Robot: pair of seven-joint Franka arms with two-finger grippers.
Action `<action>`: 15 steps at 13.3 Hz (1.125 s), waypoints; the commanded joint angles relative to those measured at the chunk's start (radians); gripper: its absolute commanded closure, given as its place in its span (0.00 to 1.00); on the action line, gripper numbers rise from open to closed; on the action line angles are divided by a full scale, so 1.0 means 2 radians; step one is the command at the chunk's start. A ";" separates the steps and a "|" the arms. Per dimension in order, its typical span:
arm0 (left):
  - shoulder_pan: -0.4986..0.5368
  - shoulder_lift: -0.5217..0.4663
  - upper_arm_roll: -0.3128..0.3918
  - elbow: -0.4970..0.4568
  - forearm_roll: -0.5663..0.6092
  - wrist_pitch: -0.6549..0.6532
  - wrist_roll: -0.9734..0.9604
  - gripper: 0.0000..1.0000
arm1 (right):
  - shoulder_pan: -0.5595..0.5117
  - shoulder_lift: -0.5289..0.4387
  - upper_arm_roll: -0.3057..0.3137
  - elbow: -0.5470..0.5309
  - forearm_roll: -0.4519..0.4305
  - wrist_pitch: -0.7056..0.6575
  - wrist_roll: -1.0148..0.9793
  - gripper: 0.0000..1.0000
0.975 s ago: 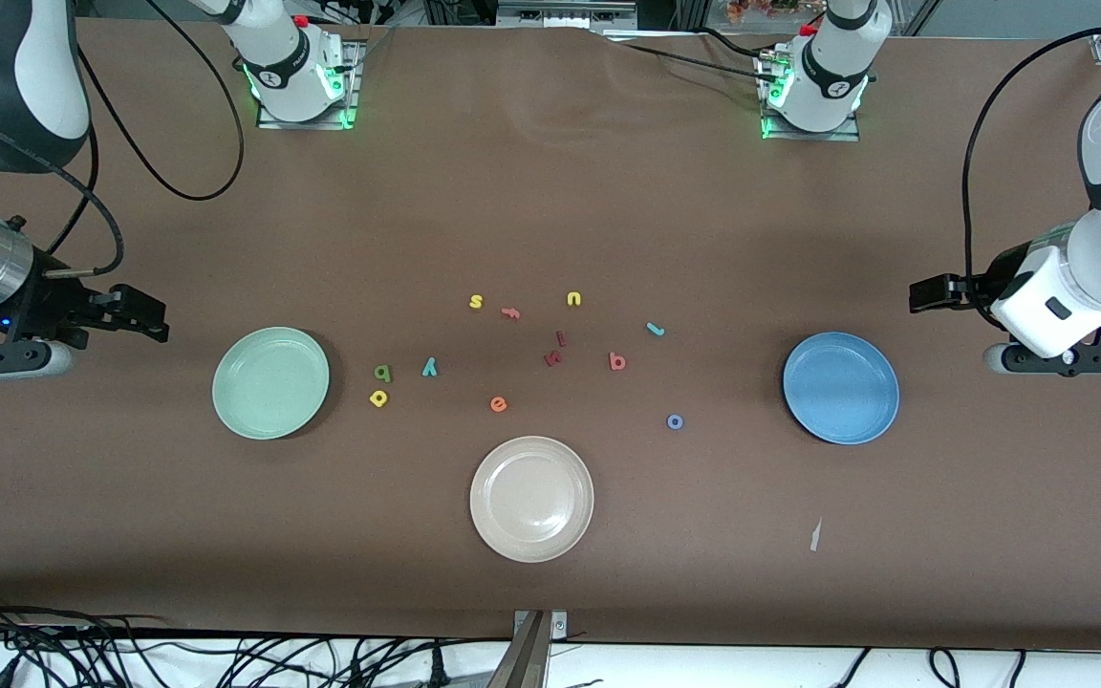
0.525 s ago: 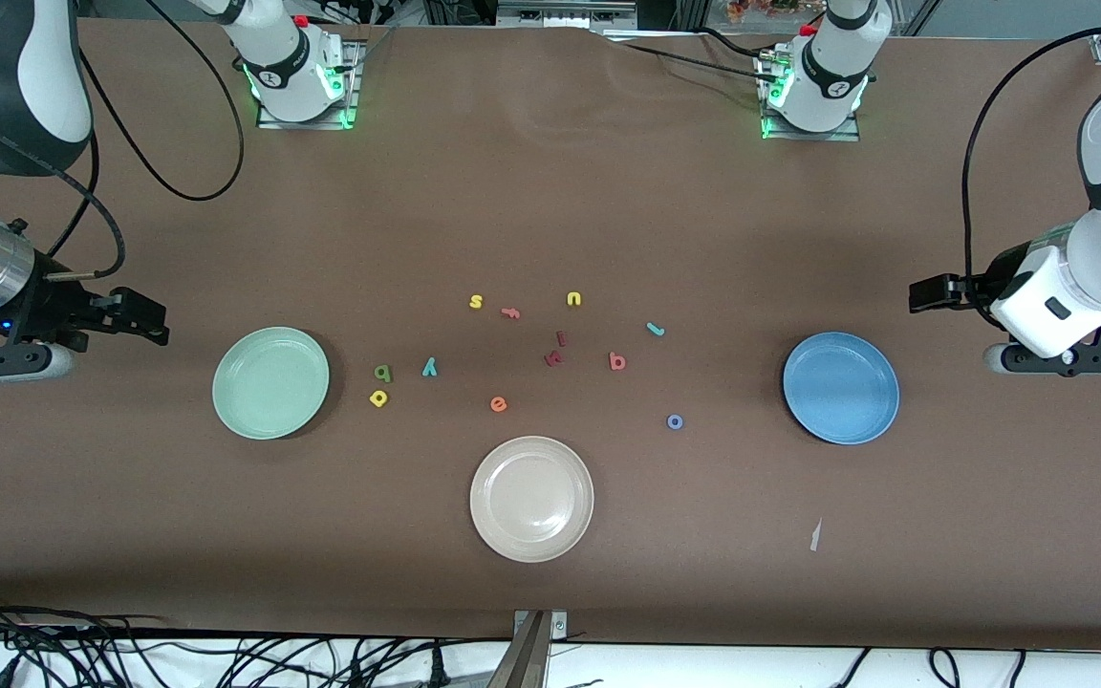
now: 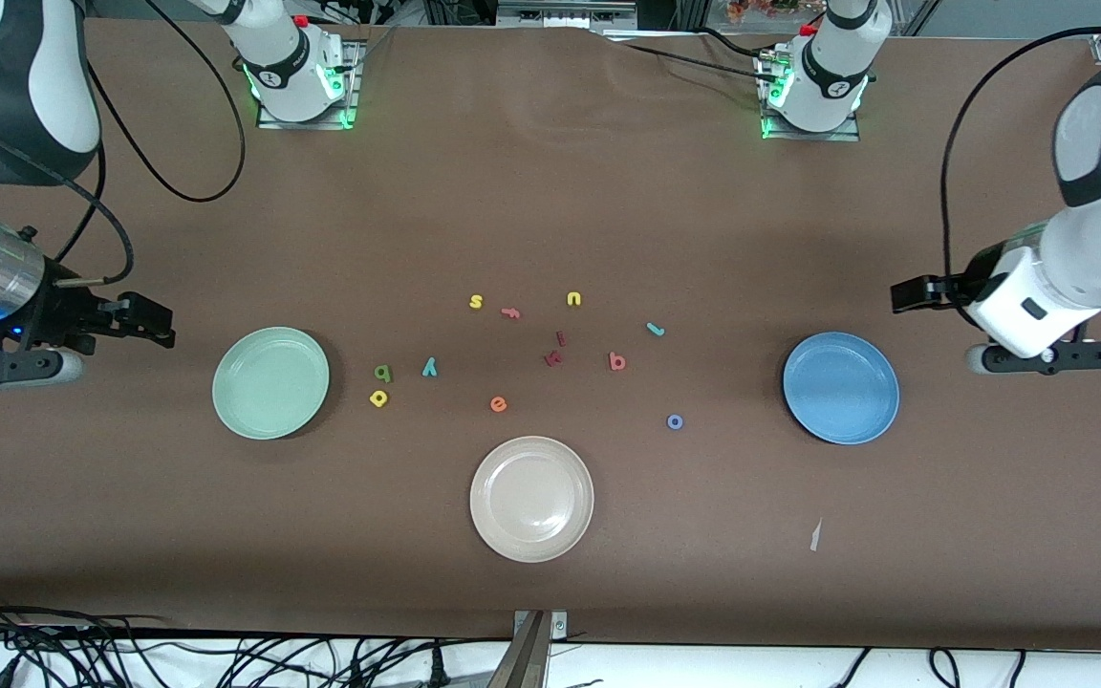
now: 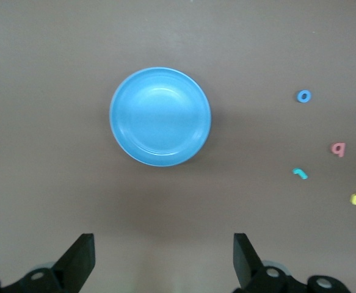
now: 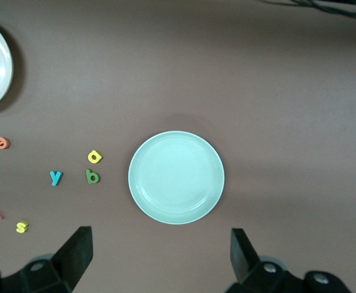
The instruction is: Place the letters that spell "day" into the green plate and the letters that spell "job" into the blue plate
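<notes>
Letters (image 3: 429,367) lie between plates, apart from both tools.

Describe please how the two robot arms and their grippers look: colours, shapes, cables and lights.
Both arms have smooth white shells with dark grey joint sections, and a black cable loops along each. Their round white bases sit on metal plates and glow green. The right arm shows a silver metal wrist ring. The left gripper and the right gripper are black, with flat, wedge-shaped fingers.

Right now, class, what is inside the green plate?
Nothing: the green plate is bare, its whole inside in view. The dark green letter lies beside it on the table; whatever lies beneath the plate is hidden.
</notes>
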 commanded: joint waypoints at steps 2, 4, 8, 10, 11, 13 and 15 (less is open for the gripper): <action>-0.036 0.017 0.002 0.002 -0.035 -0.001 -0.117 0.08 | 0.010 0.017 0.002 0.009 0.007 0.010 0.012 0.00; -0.062 0.031 0.002 0.002 -0.035 0.000 -0.177 0.09 | 0.014 0.018 0.002 0.009 0.008 0.009 0.014 0.00; -0.101 0.079 0.002 -0.009 -0.095 0.070 -0.280 0.08 | 0.023 0.030 0.002 0.010 0.010 0.019 0.027 0.00; -0.137 0.113 0.002 -0.020 -0.095 0.128 -0.331 0.08 | 0.030 0.040 0.002 0.009 0.016 0.023 0.036 0.00; -0.150 0.119 0.002 -0.037 -0.095 0.159 -0.348 0.08 | 0.029 0.046 0.008 0.007 0.017 0.034 0.046 0.00; -0.167 0.112 0.002 -0.104 -0.095 0.236 -0.377 0.06 | -0.004 0.047 0.065 -0.014 0.013 0.056 0.076 0.00; -0.197 0.090 0.002 -0.186 -0.095 0.329 -0.399 0.06 | -0.006 0.043 0.089 -0.067 0.009 0.106 0.103 0.00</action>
